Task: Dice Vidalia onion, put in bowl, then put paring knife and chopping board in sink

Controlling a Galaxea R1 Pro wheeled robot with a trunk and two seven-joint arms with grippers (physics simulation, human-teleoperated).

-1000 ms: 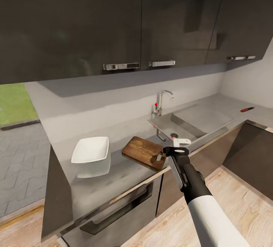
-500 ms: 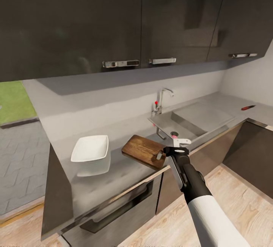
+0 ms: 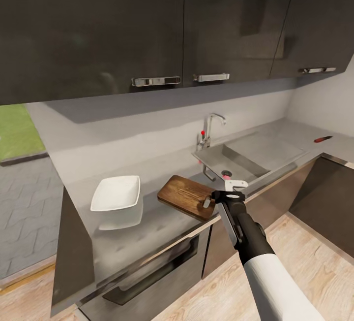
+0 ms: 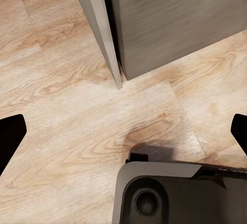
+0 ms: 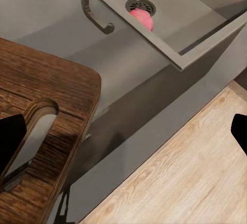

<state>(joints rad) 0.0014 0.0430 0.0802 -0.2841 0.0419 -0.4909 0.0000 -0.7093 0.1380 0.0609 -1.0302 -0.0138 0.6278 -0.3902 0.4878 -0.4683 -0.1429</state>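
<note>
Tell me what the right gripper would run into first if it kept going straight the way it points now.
Most likely the sink: the right gripper hangs open by the handle end of the chopping board and points toward the basin. Whether it would meet the near rim or clear it is hard to judge; depth is unclear.

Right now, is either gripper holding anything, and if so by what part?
Nothing is held. The right gripper hovers open beside the chopping board near its handle slot; the left gripper hangs open over the floor.
</note>
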